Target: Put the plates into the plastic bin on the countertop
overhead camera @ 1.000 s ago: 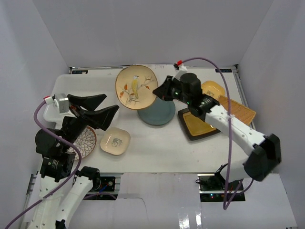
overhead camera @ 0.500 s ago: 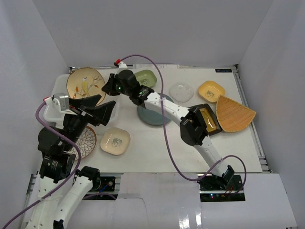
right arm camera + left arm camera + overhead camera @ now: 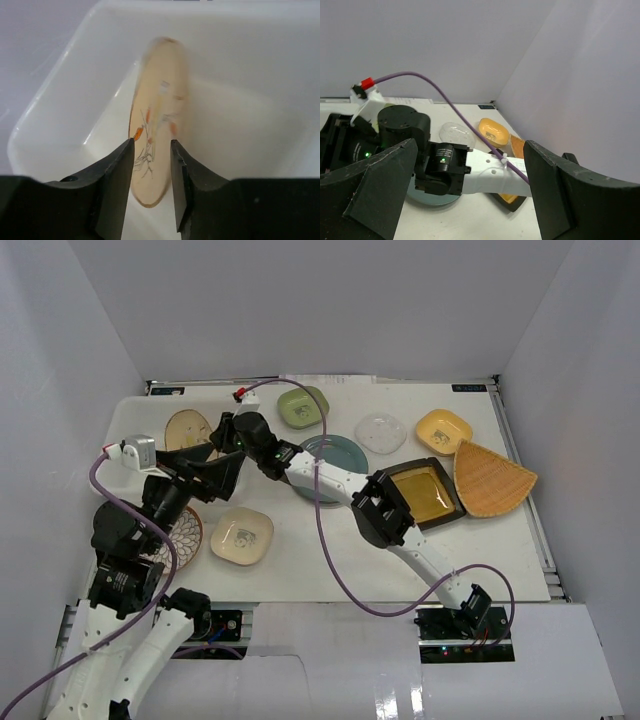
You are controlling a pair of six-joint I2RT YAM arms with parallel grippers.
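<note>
Far left: left fingers spread wide, empty, hanging over the bin's near side. Next, inside the bin's walls: floral plate on edge, tilted slightly, blurred, its face turned sideways to the right fingers. One pad on either side of it, set narrowly apart; pinching or merely flanking, cannot tell. Nearer by far: right arm, stretched low across the counter from the right, wrist at the bin's right rim. Judged next: spreading wider, then backing out rightward.
</note>
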